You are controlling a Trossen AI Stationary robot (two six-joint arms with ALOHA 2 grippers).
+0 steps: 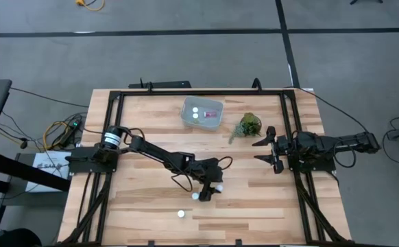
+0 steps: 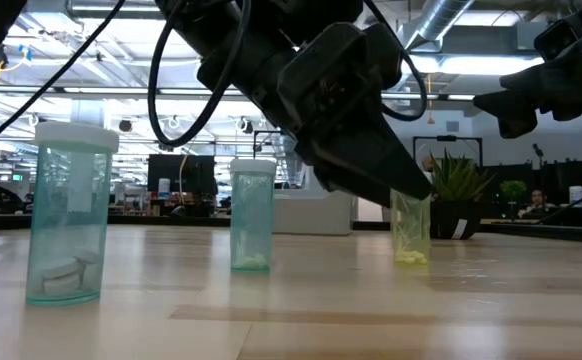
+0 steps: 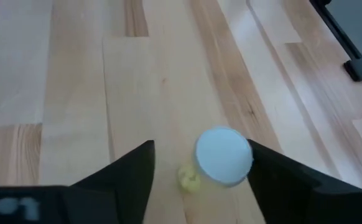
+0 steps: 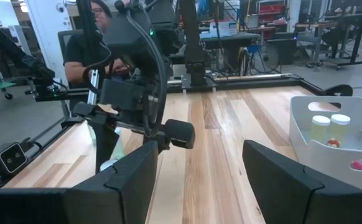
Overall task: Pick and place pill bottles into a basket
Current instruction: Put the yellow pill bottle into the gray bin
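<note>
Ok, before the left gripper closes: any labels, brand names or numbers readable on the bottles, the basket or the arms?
None can be read.
Bottles: clear sides, no label showing.
Basket: no print visible.
Left gripper, open around a white-capped bottle: pale marks on its housing, too blurred to read.
Right gripper, waiting open at the table's right edge: no marking.
Box beside the table: lettering too small to read.

Dark arms (image 1: pixel 165 156) (blk cables, silver collar).
</note>
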